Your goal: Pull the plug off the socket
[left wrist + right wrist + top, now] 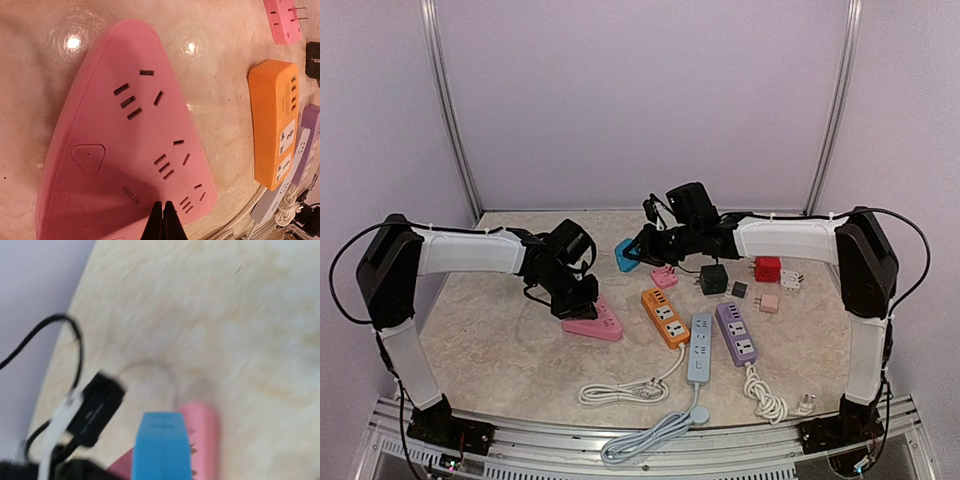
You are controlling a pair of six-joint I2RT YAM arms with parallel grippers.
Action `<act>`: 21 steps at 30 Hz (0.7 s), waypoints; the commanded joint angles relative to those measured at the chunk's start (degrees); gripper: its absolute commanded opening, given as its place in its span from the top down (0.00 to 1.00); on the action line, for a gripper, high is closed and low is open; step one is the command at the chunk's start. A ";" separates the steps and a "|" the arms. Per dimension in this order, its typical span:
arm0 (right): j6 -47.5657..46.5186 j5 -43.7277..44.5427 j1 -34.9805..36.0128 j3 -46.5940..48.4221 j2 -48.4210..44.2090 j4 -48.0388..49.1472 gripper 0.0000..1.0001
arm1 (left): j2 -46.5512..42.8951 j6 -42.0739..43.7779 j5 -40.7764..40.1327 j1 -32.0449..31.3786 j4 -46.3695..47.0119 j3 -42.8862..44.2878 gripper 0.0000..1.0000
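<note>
The left gripper (pixel 161 216) is closed, tips together, over the pink triangular socket (pixel 100 125); the right gripper (pixel 640 247) is clamped on the blue plug (pixel 162 445), apart from this socket, at its 2 o'clock in the top view.

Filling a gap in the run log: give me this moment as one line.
left gripper shut, tips over pink power strip | right gripper shut on blue plug | strip's visible sockets empty
</note>
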 commanded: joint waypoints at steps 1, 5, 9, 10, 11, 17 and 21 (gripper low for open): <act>-7.67 9.65 -0.43 6.51 2.88 -10.63 1.00 | -0.52 1.70 -2.65 -0.76 -5.94 3.47 1.00; -12.35 15.91 -0.40 12.49 6.29 -16.89 1.00 | -3.37 2.07 -3.60 -0.81 -7.48 4.64 1.00; -15.87 23.28 -0.46 19.45 10.53 -23.24 1.00 | -6.20 2.12 -5.06 -0.71 -9.02 4.89 1.00; -16.65 24.71 -0.50 20.81 11.99 -24.33 1.00 | -7.13 2.11 -5.34 -0.66 -9.33 4.79 1.00; -17.30 25.89 -0.45 21.96 13.10 -25.34 1.00 | -7.69 2.15 -5.58 -0.62 -9.64 4.79 1.00; -20.30 28.74 0.16 29.90 19.12 -29.81 0.99 | -10.82 2.44 -6.48 -0.19 -11.03 4.38 1.00; -21.75 30.51 1.40 35.54 23.20 -34.12 0.97 | -11.64 2.40 -6.50 0.23 -11.01 3.62 1.00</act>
